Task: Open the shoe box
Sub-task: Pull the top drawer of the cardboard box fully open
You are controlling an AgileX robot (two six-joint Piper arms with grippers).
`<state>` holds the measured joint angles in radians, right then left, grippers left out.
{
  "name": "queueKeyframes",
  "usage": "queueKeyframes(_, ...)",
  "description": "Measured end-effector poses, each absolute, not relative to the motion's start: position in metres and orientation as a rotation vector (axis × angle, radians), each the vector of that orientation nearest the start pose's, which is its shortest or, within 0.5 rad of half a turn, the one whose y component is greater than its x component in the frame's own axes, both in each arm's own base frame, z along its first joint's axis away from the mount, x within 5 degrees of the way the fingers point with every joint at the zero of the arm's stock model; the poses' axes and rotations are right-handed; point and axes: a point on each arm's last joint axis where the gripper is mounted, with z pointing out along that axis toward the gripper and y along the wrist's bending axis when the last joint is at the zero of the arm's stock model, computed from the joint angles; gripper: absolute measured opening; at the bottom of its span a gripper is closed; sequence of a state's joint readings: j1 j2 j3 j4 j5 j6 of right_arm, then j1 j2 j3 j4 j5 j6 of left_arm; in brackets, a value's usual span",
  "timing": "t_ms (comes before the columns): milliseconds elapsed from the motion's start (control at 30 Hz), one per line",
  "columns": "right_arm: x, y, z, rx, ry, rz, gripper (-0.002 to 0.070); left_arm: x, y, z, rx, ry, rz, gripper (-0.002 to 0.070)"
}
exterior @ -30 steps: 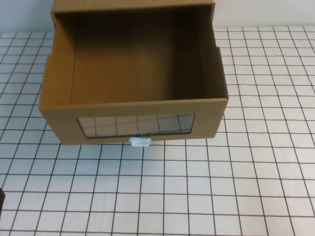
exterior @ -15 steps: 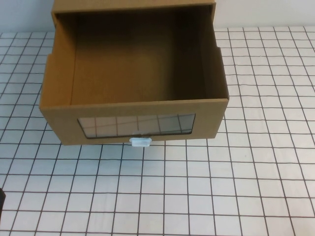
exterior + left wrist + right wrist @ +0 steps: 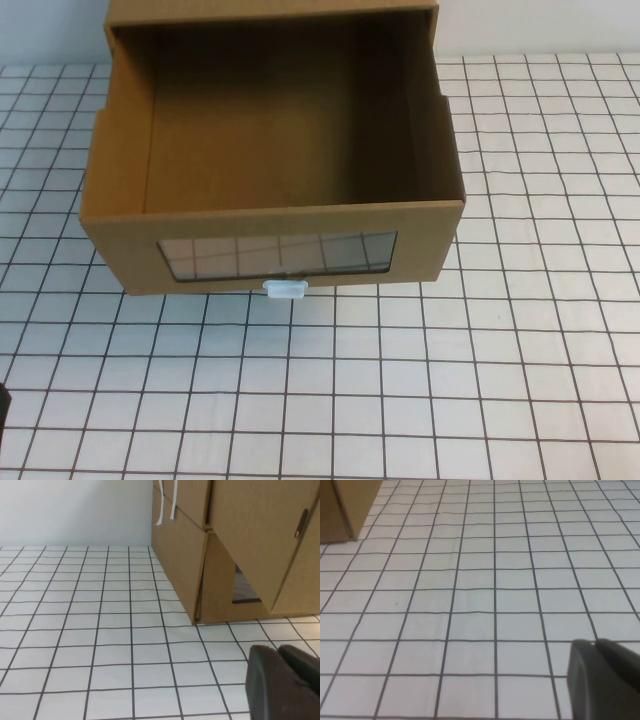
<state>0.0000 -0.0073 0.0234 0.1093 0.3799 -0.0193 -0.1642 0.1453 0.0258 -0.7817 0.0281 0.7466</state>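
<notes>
Sitting near L gripper [image 3: 278, 651], far from R gripper [image 3: 595, 643]: shoe box [image 3: 420, 245].

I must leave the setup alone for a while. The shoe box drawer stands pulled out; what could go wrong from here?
1. The drawer sticks far out of its sleeve; a nudge might tip it or pull it free.
2. The left claw, shut, sits low near the drawer; a careless swing could bump it. The right claw, shut, hangs over the table, apart from the box, so it threatens little.
</notes>
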Motion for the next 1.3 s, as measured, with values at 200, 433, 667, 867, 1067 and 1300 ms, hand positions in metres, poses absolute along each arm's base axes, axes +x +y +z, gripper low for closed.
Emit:
queueKeyframes(200,0.053,0.004,0.172,0.049,1.878,0.094,-0.0013,0.067,-0.013,0.194,0.125,1.673,-0.168,-0.0002)
queueKeyframes(433,0.052,0.004,0.172,0.049,1.879,0.095,-0.0013,0.068,-0.012,0.197,0.164,1.634,-0.116,-0.0002)
queueKeyframes(667,0.052,0.004,0.172,0.049,1.879,0.095,-0.0013,0.062,-0.009,0.206,0.235,1.500,0.016,-0.0002)
queueKeyframes(867,0.052,0.004,0.172,0.051,1.879,0.098,-0.0013,0.057,-0.005,0.193,0.193,1.621,0.068,-0.0002)
queueKeyframes(1067,0.052,0.004,0.172,0.052,1.877,0.099,-0.0013,0.054,-0.002,0.178,0.158,1.797,0.081,-0.0002)
queueKeyframes(1300,0.052,0.004,0.172,0.053,1.877,0.100,-0.0013,0.053,-0.002,0.173,0.161,1.848,0.082,-0.0002)
